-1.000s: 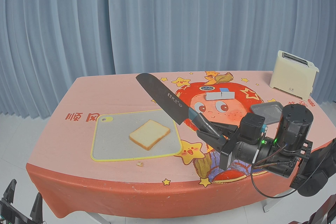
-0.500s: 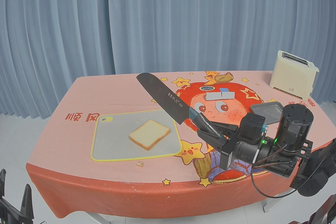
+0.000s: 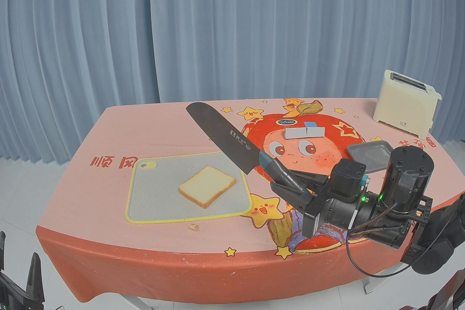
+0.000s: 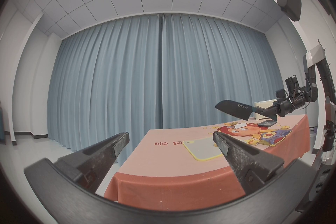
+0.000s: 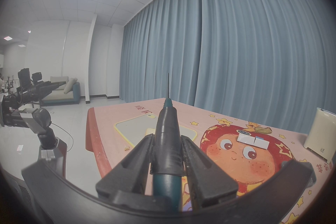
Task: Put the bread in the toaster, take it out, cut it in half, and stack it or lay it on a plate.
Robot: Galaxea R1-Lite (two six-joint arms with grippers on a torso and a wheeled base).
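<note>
Clamping the knife (image 3: 220, 134) by its handle, the right gripper (image 3: 290, 182) is being held above the near right part of the table (image 3: 145, 127), with its fingers (image 5: 134, 168) pressed against both sides of the handle. The black blade is being pointed up and away to the left, at a tilt and clear of the surface. The slice of bread (image 3: 207, 185) is lying flat and whole on the right half of the cutting board (image 3: 155, 190), untouched. A crumb (image 3: 193, 227) is lying just in front of the board. A dark plate (image 3: 370, 153) is sitting beyond the right arm, and the toaster (image 3: 406, 102) is standing at the far right corner. The left gripper (image 4: 170, 137) is being kept above table height, off the table's near left corner, its jaws spread wide and holding nothing.
</note>
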